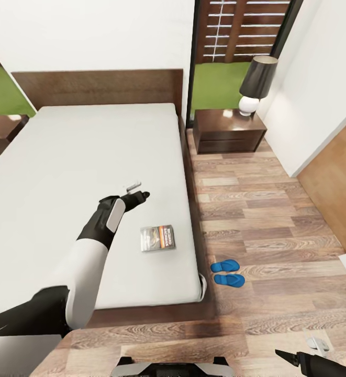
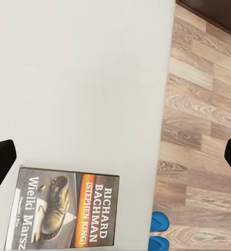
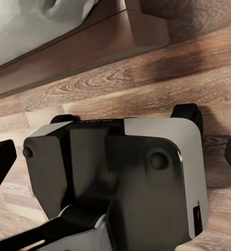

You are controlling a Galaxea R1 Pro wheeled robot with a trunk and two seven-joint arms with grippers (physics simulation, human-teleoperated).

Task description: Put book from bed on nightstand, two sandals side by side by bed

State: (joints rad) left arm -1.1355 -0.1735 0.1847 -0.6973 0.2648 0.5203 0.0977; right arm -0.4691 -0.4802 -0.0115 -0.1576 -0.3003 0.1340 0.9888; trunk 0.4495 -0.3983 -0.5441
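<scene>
The book (image 1: pixel 158 238) lies flat on the white mattress of the bed (image 1: pixel 78 173), near its right edge and toward the foot. My left gripper (image 1: pixel 138 190) hovers over the mattress just beyond the book, open and holding nothing. In the left wrist view the book (image 2: pixel 63 214) shows its "RICHARD BACHMAN" cover between the widely spread fingertips (image 2: pixel 1 159). The two blue sandals (image 1: pixel 226 272) lie side by side on the floor beside the bed; their ends show as sandals (image 2: pixel 159 229) too. The nightstand (image 1: pixel 229 131) stands right of the headboard. My right gripper (image 1: pixel 301 352) hangs low, open, fingertips (image 3: pixel 0 157) apart over my own base (image 3: pixel 120 178).
A lamp (image 1: pixel 256 84) with a dark shade stands on the right nightstand. A second nightstand (image 1: pixel 0 133) shows at the far left. Wood-plank floor (image 1: pixel 256 209) runs between the bed and the white wall. The bed frame's corner (image 3: pixel 141 26) is close to my base.
</scene>
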